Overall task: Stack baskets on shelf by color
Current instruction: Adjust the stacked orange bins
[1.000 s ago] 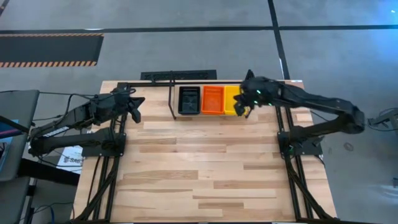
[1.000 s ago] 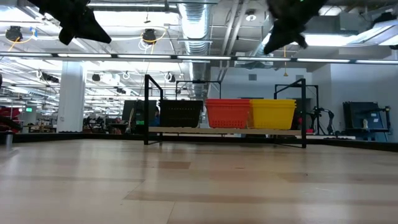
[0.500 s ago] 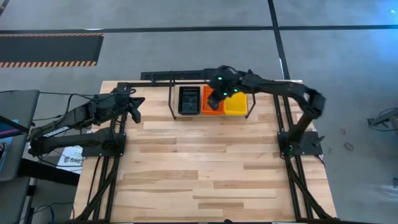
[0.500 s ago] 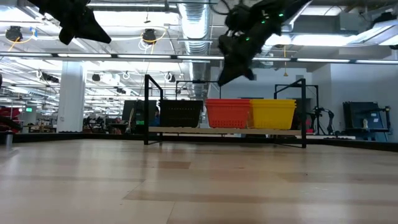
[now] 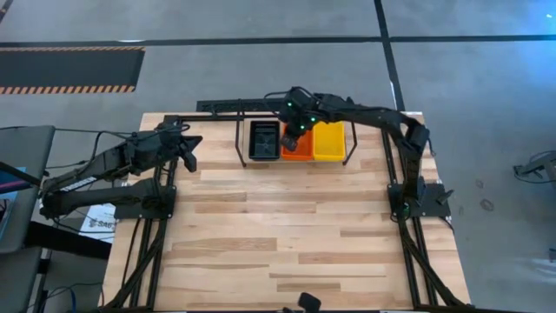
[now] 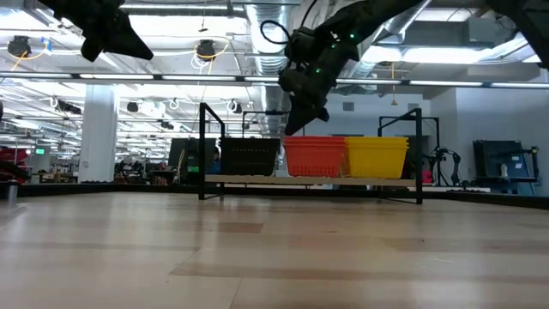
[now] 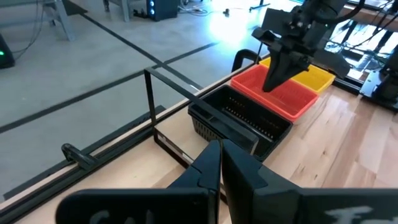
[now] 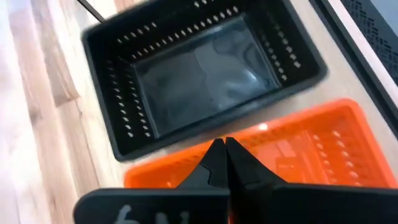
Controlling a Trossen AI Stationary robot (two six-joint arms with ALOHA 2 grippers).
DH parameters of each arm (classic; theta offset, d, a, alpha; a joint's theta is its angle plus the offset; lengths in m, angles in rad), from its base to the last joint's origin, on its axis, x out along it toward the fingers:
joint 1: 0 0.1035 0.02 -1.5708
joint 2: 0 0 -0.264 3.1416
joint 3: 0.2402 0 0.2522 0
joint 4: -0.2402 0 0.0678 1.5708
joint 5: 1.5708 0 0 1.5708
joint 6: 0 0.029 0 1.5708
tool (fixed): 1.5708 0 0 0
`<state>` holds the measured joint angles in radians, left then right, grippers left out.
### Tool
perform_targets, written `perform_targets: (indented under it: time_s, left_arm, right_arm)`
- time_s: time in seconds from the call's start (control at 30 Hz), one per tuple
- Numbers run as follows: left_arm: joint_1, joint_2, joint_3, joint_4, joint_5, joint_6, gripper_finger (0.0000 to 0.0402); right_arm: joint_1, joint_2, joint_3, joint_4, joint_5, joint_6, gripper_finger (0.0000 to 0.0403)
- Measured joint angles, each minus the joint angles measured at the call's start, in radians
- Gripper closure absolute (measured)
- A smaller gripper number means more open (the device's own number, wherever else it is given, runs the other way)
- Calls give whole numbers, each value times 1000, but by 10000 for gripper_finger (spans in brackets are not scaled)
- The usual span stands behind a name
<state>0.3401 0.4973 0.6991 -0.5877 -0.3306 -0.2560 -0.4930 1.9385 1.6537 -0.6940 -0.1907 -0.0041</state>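
The near half of the bench [image 5: 287, 243] is bare planks between the black side rails, but for a small black thing at the near edge. Farther in, by the left edge, the left arm waits folded, elbow back. Its left gripper [image 5: 188, 153] hangs high above the wood with fingers pressed together and nothing between them.

At the far edge stands the shelf [image 5: 240, 139], a thin black rod rack with two upright end posts. On it the baskets sit in a row, touching side by side. The black stack [image 5: 263, 141] is toward the left post, the red-orange stack [image 5: 301, 148] in the middle, and the yellow stack [image 5: 329, 141] toward the right post.

The right arm rises from its base at the right edge. It reaches across over the yellow stack, wrist bent down. The right gripper [image 5: 290, 137] points down above the left part of the red-orange basket, clear of it. Its fingers are pressed together, empty.
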Motion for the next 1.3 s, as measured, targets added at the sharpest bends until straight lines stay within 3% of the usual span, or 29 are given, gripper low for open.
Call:
perform_targets:
  time_s: [0.4,1.3]
  left_arm:
    - [0,0,0,1,-20,-2,401]
    - [0,0,0,3,-21,-16,401]
  right_arm:
    - [-3,-1,1,-66,159,-8,403]
    - [41,-1,0,-3,247,30,403]
